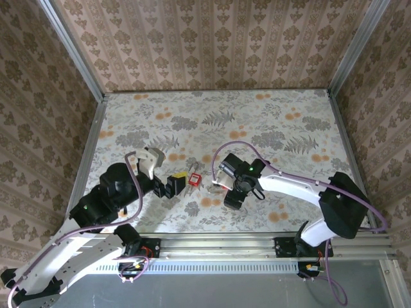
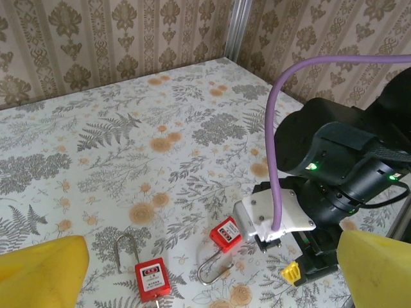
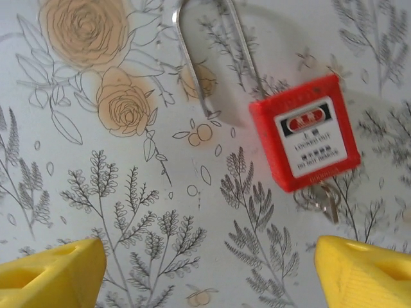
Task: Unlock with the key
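The key (image 3: 324, 204) is the worry. It is a tiny sliver of dull grey metal poking out of the bottom edge of the red padlock (image 3: 305, 131), with a thin wire ring looped through it, and only its head shows. The right hand (image 3: 209, 263) hangs over it released, its yellow fingers spread wide with nothing between them.

I reckon those broad fingers could easily close on the ring or the padlock body instead of the key. They could also just push the light padlock across the smooth worktop (image 3: 96, 192), since nothing pins it down. This padlock's shackle (image 3: 199, 58) looks swung free at one end already, so a twist may do little here.

The left hand (image 2: 212, 263) is released too, hovering near a second padlock (image 2: 152, 277) whose shackle looks open. A mix-up between the two seems possible.
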Robot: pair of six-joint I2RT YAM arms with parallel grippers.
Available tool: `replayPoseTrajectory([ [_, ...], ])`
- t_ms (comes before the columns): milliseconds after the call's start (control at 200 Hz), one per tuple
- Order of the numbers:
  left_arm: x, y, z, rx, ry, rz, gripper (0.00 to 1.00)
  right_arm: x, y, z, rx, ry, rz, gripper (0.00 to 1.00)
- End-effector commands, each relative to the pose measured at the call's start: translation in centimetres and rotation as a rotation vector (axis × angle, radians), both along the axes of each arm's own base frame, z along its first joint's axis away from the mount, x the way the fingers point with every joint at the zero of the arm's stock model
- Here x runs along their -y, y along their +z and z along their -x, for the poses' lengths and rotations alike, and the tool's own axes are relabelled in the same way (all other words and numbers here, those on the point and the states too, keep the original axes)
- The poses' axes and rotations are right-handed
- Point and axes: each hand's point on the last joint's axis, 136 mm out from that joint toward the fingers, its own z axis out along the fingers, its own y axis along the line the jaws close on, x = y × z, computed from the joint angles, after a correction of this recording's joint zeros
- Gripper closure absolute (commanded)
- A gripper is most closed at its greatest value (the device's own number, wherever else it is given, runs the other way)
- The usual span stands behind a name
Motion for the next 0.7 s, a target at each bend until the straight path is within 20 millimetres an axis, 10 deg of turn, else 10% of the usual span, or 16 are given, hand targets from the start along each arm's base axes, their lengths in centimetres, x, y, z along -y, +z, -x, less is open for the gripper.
replayPoseTrajectory([
  [0,-0.6,0.1,0.2,0.013,0.011,-0.003,0.0,-0.7,-0.1,-1.3,0.027,0.211,0.04,0.15],
  [695,-1.2,-0.9,0.1,0.006,0.032,-0.038,0.0,-1.5,-3.5,-6.1,-0.074,0.301,0.106,0.17],
])
